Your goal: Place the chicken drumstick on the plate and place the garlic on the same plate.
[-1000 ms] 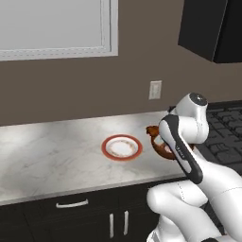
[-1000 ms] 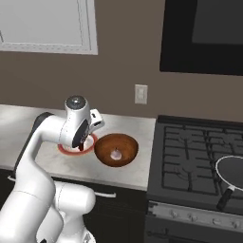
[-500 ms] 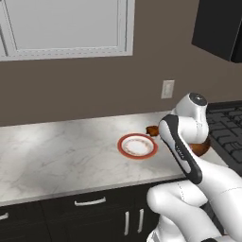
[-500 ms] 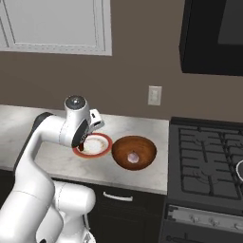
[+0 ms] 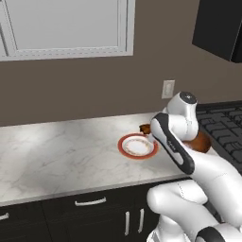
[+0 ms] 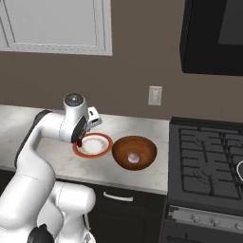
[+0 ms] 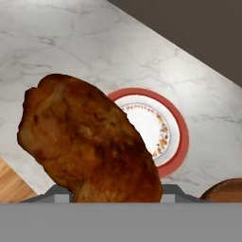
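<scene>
Marble surface (image 5: 56, 151) is carrying the plate (image 7: 176, 124) just ahead of the hand (image 6: 80, 139), which is grasping the drumstick (image 7: 90, 142) lengthwise.

Glossy drumstick (image 7: 90, 142), veined marble counter (image 7: 71, 42)

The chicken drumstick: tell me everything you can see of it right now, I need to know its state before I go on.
The chicken drumstick is a glossy orange-brown roasted piece with darker mottled patches. In the hand view its thick end points up and away from the gripper, and its lower part runs down out of sight at the bottom of that view. It looks carried above the counter, not yet on the plate, which lies beyond it and partly behind it. The fingers are mostly hidden, so the grip itself cannot be seen.
</scene>
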